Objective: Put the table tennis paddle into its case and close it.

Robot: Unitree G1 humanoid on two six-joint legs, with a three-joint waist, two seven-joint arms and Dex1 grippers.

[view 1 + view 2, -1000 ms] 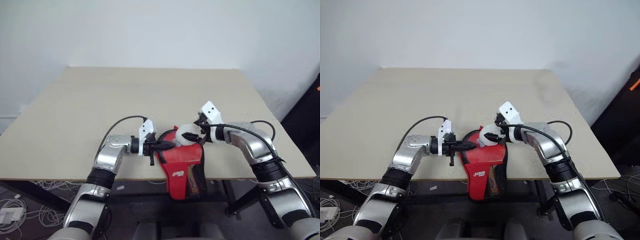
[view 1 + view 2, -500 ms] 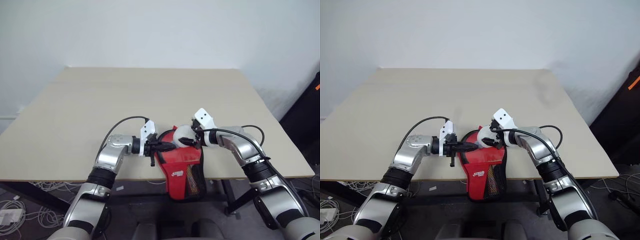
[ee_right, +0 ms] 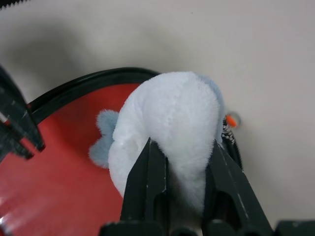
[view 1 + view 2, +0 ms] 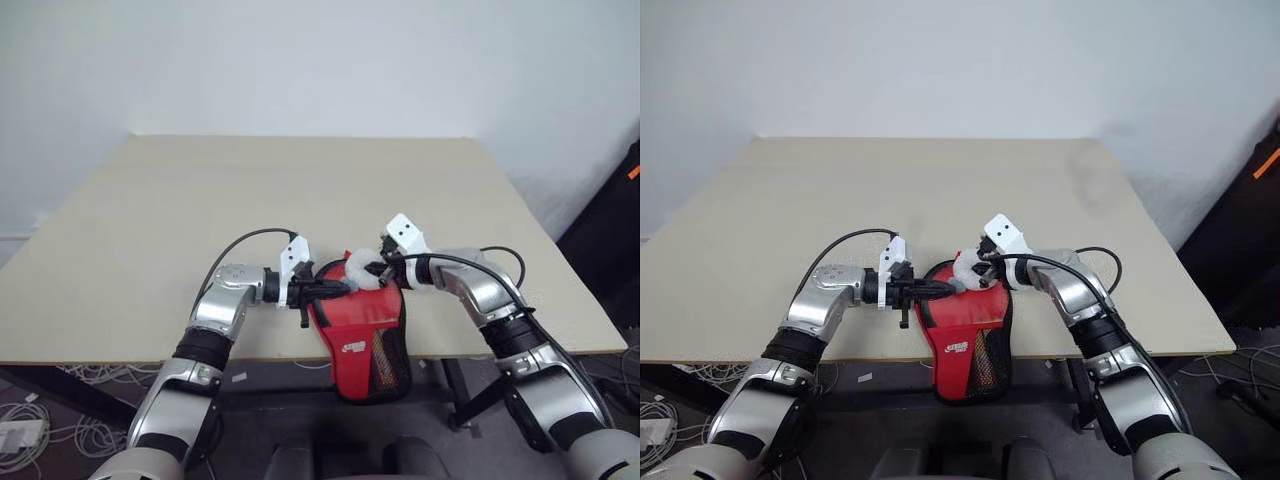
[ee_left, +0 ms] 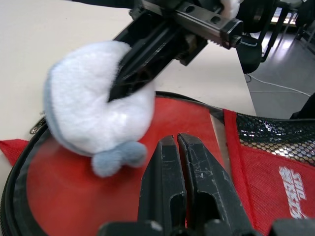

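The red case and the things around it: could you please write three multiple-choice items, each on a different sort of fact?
1. Where does the case lie?
A. At the table's far edge
B. At the table's near edge, its narrow end hanging over
C. On the floor

2. What colour is the fluffy object on the case?
A. White with pale blue-grey parts
B. Yellow
C. Black

3. What is the right gripper doing?
A. Hanging wide open above the bare table
B. Resting shut on the mesh pocket
C. Closed on the fluffy object

Answers:
1 B, since the eye views show the narrow end of the case drooping past the near edge.
2 A, as both wrist views show white fluff with a blue-grey part.
3 C, since its two fingers press into the fluff from either side.
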